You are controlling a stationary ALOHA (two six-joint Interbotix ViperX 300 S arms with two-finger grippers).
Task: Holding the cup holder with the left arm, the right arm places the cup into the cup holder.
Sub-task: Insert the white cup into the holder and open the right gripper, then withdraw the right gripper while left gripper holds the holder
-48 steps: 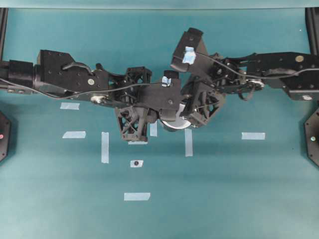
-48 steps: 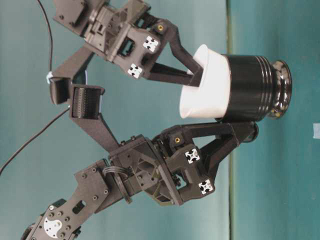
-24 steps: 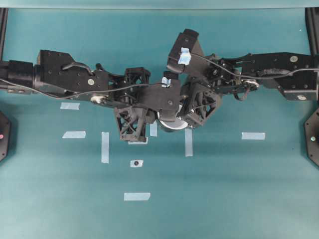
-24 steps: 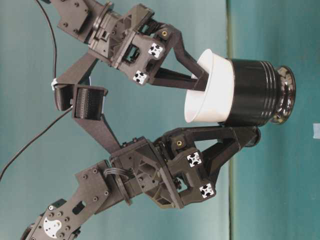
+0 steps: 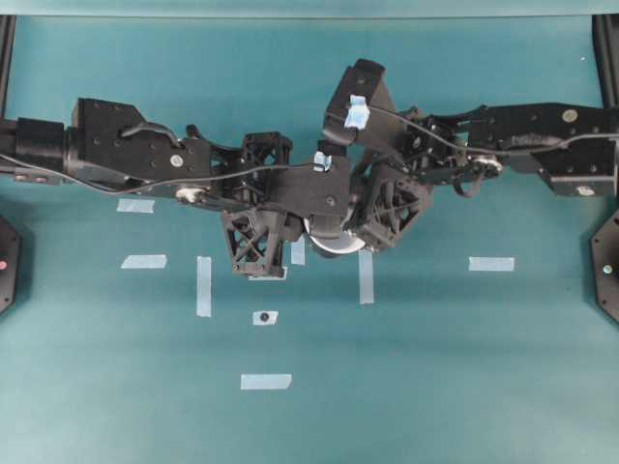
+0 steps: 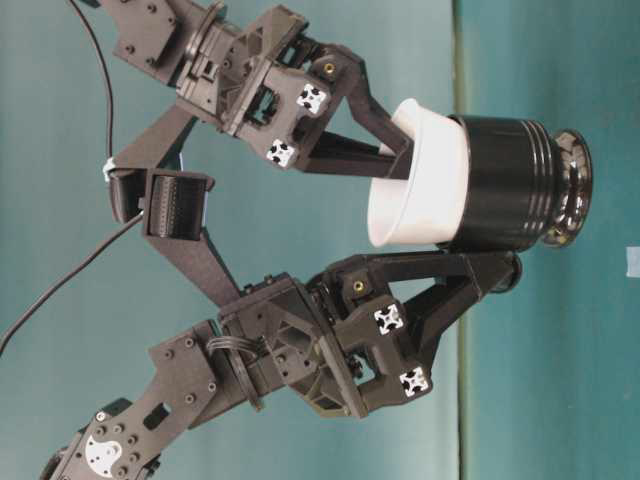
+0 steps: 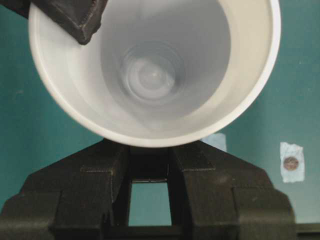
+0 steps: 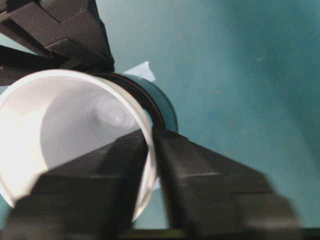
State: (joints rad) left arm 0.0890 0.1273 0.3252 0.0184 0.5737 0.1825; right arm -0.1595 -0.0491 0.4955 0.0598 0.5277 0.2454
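The white cup sits nested in the glossy black cup holder, with only its upper part and rim sticking out. My left gripper is shut on the holder's stubby side handle. In the left wrist view the cup fills the frame above my left gripper, hiding the handle. My right gripper straddles the cup's rim, one finger inside and one outside. In the right wrist view its jaws stand slightly apart around the cup wall, with the holder's dark rim just behind. From overhead, the arms cover most of the cup.
Both arms meet over the middle of the teal table. Pale-blue tape strips mark the tabletop, one more near the front. A small dark disc on a tape patch lies in front of the arms and shows in the left wrist view.
The cup sits about as high and at about the same angle in the holder as before. The right jaws have parted slightly from the rim. The left gripper has held still.
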